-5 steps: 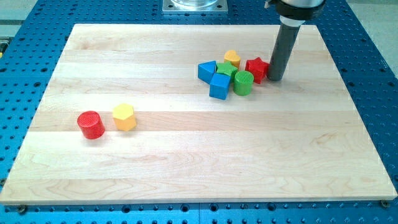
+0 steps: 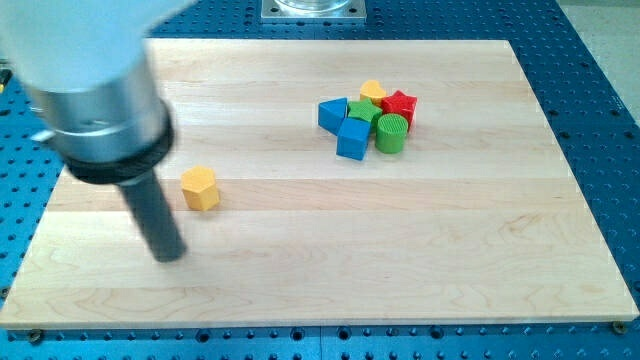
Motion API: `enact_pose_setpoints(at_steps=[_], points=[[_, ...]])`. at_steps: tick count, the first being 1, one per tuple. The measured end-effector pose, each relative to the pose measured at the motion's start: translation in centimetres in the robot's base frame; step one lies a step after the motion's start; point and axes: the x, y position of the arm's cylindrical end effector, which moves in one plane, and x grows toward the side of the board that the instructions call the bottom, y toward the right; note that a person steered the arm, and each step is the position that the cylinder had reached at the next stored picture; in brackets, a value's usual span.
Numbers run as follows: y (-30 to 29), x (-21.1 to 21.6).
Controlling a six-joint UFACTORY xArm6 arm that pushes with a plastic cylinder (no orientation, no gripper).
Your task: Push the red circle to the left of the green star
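Observation:
The red circle does not show; my dark rod and the arm's grey body stand over the spot to the left of the yellow hexagon (image 2: 200, 188). My tip (image 2: 170, 256) rests on the board below and left of that hexagon. The green star (image 2: 362, 110) lies far off at the view's upper right, inside a tight cluster of blocks.
The cluster around the green star holds a blue triangle-like block (image 2: 333, 113), a blue cube (image 2: 353, 139), a green cylinder (image 2: 391, 132), a red star (image 2: 400, 103) and a small yellow block (image 2: 373, 91). The wooden board (image 2: 480, 250) lies on a blue perforated table.
My rod has moved from right of the cluster to the board's left side. The red star has shifted slightly left against the cluster. The red circle is now covered.

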Motion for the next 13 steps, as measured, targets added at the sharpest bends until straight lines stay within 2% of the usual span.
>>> enact_pose_setpoints(at_steps=[1, 2, 4, 5, 6, 7, 8, 9, 10, 11, 12, 13], points=[[-2.4, -3.3], [-2.4, -8.5], [-4.8, -11.6], [3.8, -15.5], [10.5, -17.5], [6.0, -18.7], [7.1, -21.1], [13.7, -21.5], [15.8, -22.0], [15.7, -26.6], [14.7, -25.5], [14.9, -22.5]])
